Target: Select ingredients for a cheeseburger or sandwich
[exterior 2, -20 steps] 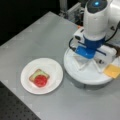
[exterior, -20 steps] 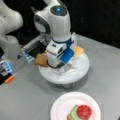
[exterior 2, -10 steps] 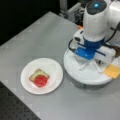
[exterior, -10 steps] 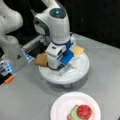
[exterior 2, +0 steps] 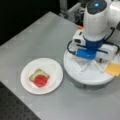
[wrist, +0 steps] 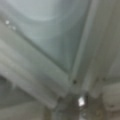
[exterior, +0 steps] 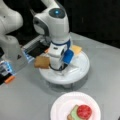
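Sandwich [exterior 2: 38, 78]: toast base, green layer, red tomato disc on top, on white plate [exterior 2: 53, 68].
Gripper [exterior: 58, 67]: low over round tray [exterior: 82, 67], grip state cannot tell.
Cheese [exterior 2: 113, 68]: yellow square, tray's 3 o'clock.

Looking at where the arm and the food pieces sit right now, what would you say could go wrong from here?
The gripper is low over the white round tray, its fingertips hidden, so contact with the tray's ridges cannot be checked. The toast square overhangs the tray's rim at a front view's left; a nudge from the arm could tip it off. The cheese square also lies at the rim. The tomato disc tops the stack on the paper plate and could slide.
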